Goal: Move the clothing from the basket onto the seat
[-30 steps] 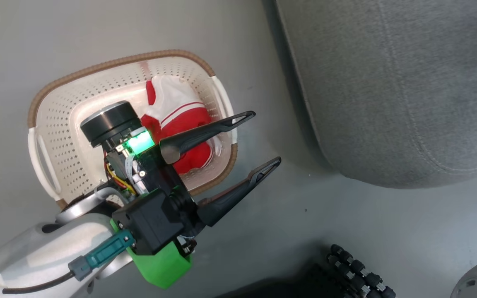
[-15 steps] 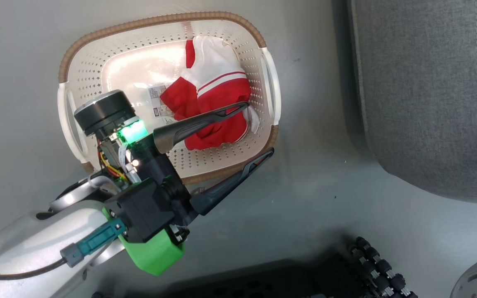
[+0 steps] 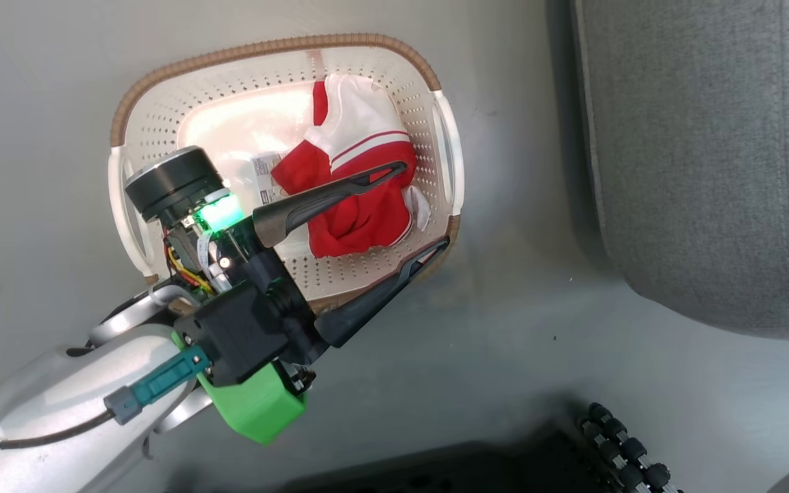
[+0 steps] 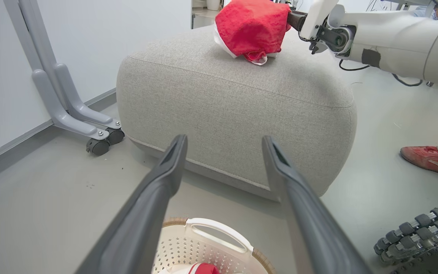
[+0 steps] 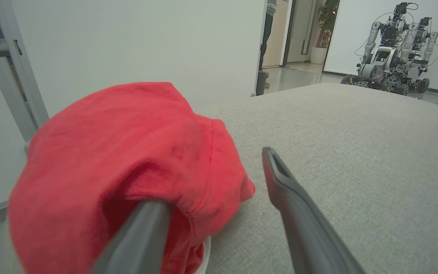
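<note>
Red shirt (image 4: 251, 26): bunched on top of the seat (image 4: 238, 114), draped over one finger of the right gripper (image 5: 222, 167), whose fingers stand apart, clamping nothing. Red-and-white garment (image 3: 360, 198): off the seat, in the basket (image 3: 278, 46) on the floor beside it. Left gripper (image 3: 422, 204): beside the seat, above the basket, fingers spread wide, empty.

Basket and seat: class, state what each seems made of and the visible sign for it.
Basket: apparently moulded plastic, cream and slightly glossy, judging by its regular punched holes; the brown rim looks woven, perhaps imitation. Seat: woven fabric upholstery, matt grey, judging by its fine weave and stitched seams.
</note>
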Robot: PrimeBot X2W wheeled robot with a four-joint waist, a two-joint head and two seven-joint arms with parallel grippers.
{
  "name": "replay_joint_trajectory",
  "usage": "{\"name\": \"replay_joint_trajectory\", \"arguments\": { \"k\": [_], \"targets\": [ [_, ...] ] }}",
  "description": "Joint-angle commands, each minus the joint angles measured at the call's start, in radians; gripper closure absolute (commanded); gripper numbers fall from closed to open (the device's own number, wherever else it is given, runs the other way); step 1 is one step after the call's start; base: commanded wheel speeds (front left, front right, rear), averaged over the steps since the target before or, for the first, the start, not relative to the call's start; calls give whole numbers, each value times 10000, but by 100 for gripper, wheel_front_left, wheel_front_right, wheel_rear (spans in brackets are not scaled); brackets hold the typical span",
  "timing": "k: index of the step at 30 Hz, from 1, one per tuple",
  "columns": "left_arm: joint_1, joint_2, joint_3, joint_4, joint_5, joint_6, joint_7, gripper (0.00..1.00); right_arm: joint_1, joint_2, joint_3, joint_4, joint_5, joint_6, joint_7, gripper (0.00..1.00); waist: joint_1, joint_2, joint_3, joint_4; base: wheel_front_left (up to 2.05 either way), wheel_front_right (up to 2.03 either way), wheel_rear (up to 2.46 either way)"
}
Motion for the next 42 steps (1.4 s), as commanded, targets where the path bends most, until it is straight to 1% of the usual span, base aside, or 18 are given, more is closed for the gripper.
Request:
{"name": "replay_joint_trajectory", "arguments": {
  "k": [1, 6, 12, 17, 21, 26, 32, 37, 42],
  "targets": [
    [-50, -76, 16, 59, -106, 67, -59, 0, 285, -26, 43, -173, 95, -3, -6, 0, -1, 0, -308, -72, 0, 0, 0],
    [255, -225, 110, 362, -321, 233, -194, 0, 1342, -20, 576, -659, 391, -3, -6, 0, -1, 0, -959, -110, 0, 0, 0],
    [716, -507, 262, 949, -701, 454, -381, 0, 2752, -23, 1833, -964, 831, -5, -6, 0, -1, 0, -1968, 13, 0, 0, 0],
    [1241, -904, 493, 1557, -960, 657, -491, 0, 3793, -31, 2872, -1176, 1229, -8, -6, 0, -1, 0, -2890, 342, 0, 0, 0],
    [1716, -1273, 783, 2046, -1211, 789, -528, 0, 4410, -19, 3704, -1186, 1162, -8, -6, 0, -1, 0, -3645, 683, 0, 0, 0],
    [2569, -1803, 1540, 2602, -1409, 894, -517, 0, 5005, -28, 4983, -989, 779, -8, -6, 0, -1, 0, -4642, 1185, 0, 0, 0],
    [3781, -2365, 2618, 3301, -1394, 1001, -520, 0, 5532, -29, 6152, -549, 330, -8, -6, 0, -1, 0, -5871, 1789, 0, 0, 0],
    [4956, -2718, 3666, 3667, -1138, 1130, -508, 0, 6025, -28, 6751, -247, 106, -9, -6, 0, -1, 0, -6877, 2123, 0, 0, 0],
    [6298, -3187, 5215, 3586, -674, 1467, -509, 0, 6546, -23, 7145, -186, 219, -8, -7, 0, -1, 0, -7803, 2277, 0, 0, 0]
  ]
}}
